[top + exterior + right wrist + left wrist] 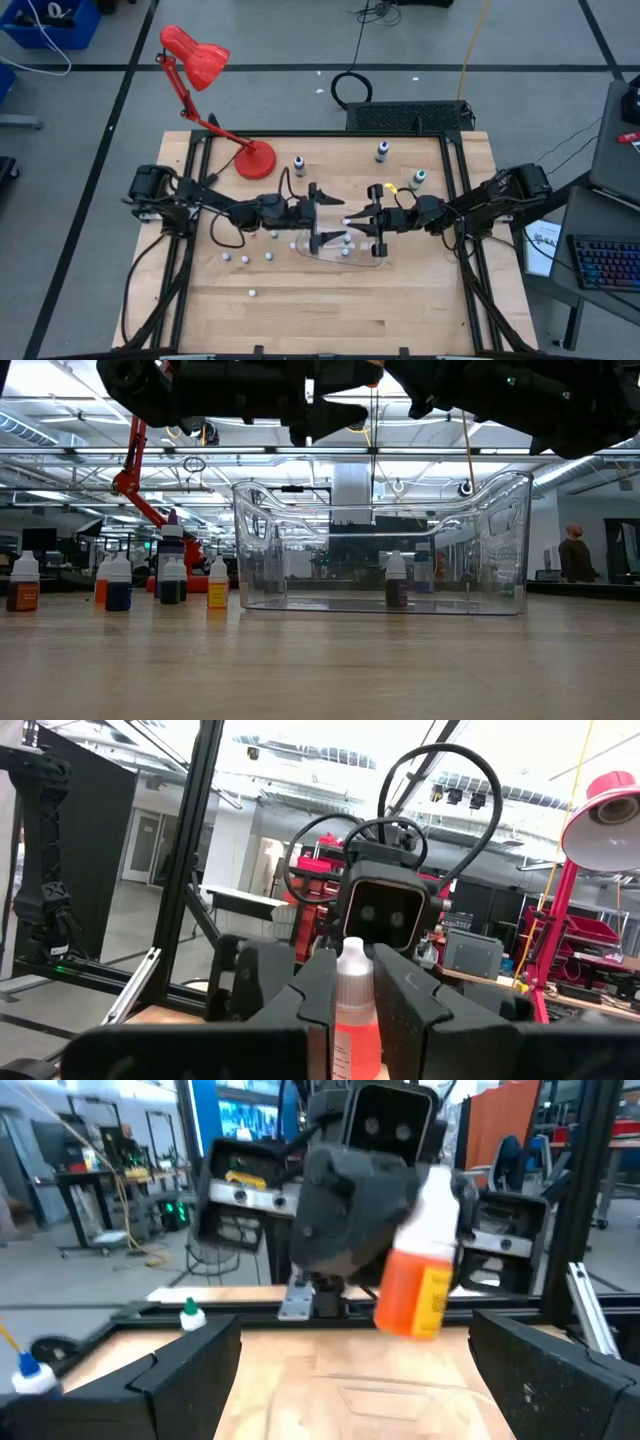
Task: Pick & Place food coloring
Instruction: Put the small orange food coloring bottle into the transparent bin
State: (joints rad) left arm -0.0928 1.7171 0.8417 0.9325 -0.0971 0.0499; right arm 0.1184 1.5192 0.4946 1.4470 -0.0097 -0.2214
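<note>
I see my right gripper (355, 1010) clamped on 1 orange bottle (420, 1275) above the clear bin (500, 550); my left gripper (330, 215) faces it, fingers spread wide.

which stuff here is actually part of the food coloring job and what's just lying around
Part of the job:
- orange bottle in the right gripper
- clear bin, two bottles inside
- loose bottles on the table
- left gripper, open over the bin

Just lying about:
- red lamp
- keyboard
- paper sheet
</note>
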